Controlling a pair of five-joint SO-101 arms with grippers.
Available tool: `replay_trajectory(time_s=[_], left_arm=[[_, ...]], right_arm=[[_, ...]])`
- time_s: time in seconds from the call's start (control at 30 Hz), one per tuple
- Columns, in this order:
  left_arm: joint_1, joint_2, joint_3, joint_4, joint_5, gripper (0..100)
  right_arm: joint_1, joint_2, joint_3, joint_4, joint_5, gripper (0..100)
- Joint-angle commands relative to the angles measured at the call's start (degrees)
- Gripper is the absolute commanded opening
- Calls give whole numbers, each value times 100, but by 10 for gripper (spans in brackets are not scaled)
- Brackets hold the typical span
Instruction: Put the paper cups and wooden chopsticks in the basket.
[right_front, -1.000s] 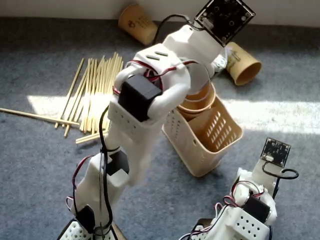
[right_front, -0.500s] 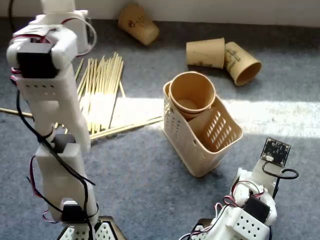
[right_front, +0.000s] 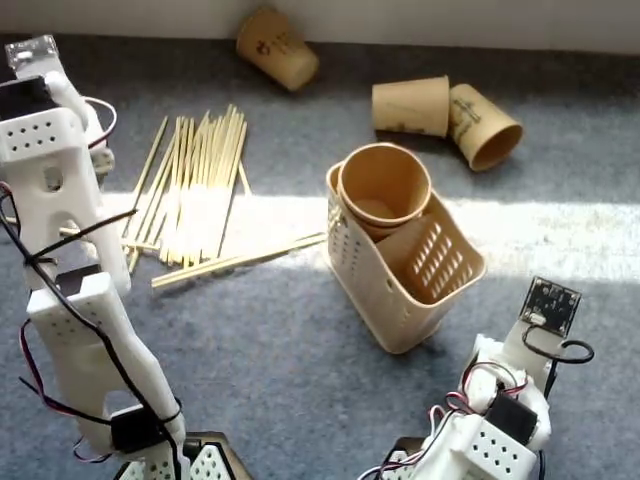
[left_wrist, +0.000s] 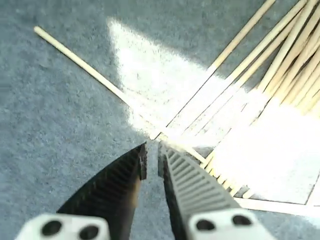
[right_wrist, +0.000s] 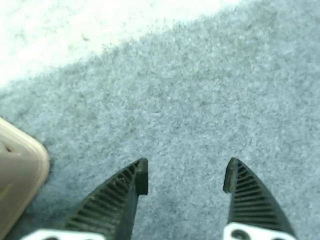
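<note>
Several wooden chopsticks (right_front: 195, 190) lie in a loose pile on the grey carpet, left of the cream basket (right_front: 440, 290). Stacked paper cups (right_front: 385, 185) stand in the basket. Three more cups lie tipped on the carpet at the back: one (right_front: 277, 45) near the wall and two (right_front: 412, 105) (right_front: 485, 125) side by side. My left arm (right_front: 60, 200) stands at the pile's left edge. Its gripper (left_wrist: 152, 152) is shut with nothing in it, just above a single chopstick (left_wrist: 90, 67) beside the pile (left_wrist: 260, 75). My right gripper (right_wrist: 186, 175) hangs open over bare carpet.
A corner of the basket (right_wrist: 20, 175) sits close beside the right gripper. The right arm (right_front: 500, 420) is folded at the front right. A bright sunlit band crosses the carpet. A pale wall runs along the back edge.
The left arm has swung from above the basket over to the far left, by the chopstick pile. The stacked cups in the basket are uncovered. The right arm has kept still.
</note>
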Motion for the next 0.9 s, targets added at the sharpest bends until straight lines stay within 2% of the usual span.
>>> replay_trajectory(time_s=[0.0,0.13,0.43,0.7,0.87], left_arm=[[-57,-514,778,35,510,155],[-189,-796,954,35,1196,215],[-382,-1974,1121,-97,1257,214],[-259,-4400,2879,-88,1257,214],[127,-6554,4716,-167,1257,214]], right_arm=[[-48,-57,57,-127,44,249],[-48,-57,338,-444,44,249],[-224,-57,497,-567,53,249],[-1077,-57,813,-576,53,249],[-1270,-57,831,-558,53,249]])
